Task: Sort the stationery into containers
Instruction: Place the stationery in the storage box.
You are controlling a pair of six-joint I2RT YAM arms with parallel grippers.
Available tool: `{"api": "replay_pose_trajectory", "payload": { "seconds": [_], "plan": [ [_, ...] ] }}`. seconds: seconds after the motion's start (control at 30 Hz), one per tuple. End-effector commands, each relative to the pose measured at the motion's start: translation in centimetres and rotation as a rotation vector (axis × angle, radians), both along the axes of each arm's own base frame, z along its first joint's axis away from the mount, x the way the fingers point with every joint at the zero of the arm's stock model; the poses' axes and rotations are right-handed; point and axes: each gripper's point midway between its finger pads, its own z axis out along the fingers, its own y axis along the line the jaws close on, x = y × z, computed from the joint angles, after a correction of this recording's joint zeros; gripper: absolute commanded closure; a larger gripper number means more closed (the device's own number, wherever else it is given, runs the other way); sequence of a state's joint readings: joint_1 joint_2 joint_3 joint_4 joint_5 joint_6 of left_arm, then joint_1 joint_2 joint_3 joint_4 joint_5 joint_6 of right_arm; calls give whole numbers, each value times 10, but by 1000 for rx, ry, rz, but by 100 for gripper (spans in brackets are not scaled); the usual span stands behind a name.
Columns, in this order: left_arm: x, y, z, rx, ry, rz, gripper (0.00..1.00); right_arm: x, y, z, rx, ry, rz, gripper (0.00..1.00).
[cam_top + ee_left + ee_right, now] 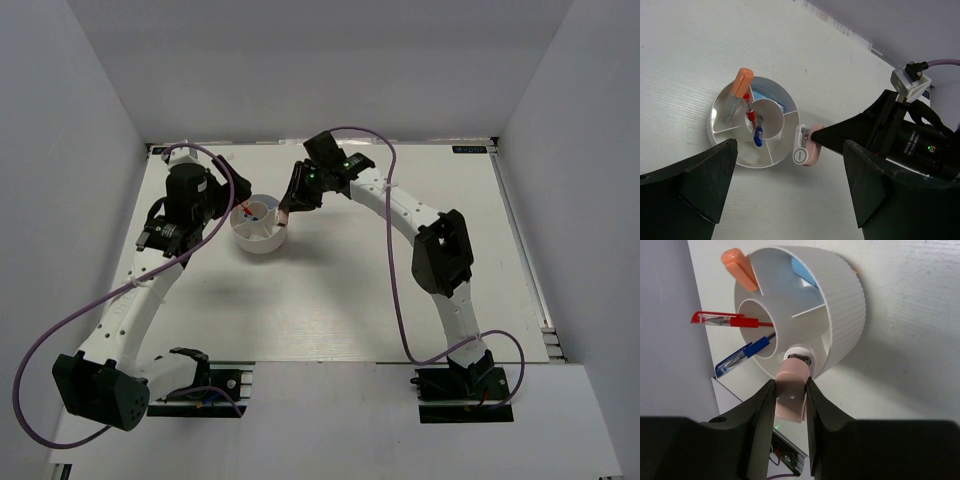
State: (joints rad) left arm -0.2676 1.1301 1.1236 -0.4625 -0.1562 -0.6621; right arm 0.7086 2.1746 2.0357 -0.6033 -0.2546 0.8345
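Grips pink clip in part-closed right gripper, poised at right rim of white tub (red pen already inside). Holds nothing in wide-spread left gripper, just left of tub. Risks dropping clip outside the wall if released here, or shoving tub sideways.

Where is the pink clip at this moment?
The pink clip is pinched in the right hand, at the white tub's rim, on the tub's right side in the top view.
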Motion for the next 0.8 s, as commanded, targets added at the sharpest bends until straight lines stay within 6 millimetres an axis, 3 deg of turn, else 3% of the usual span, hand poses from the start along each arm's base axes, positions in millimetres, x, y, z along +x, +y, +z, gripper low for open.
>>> {"api": "replay_pose_trajectory", "payload": {
  "seconds": [0.0,0.77],
  "plan": [
    [-6,-1,13,-20,-43,-9,4,7,9,15,22,-36,-21,100],
    [-7,2,4,-32,-22,7,4,12,18,-4,7,0,-61,100]
  ]
}}
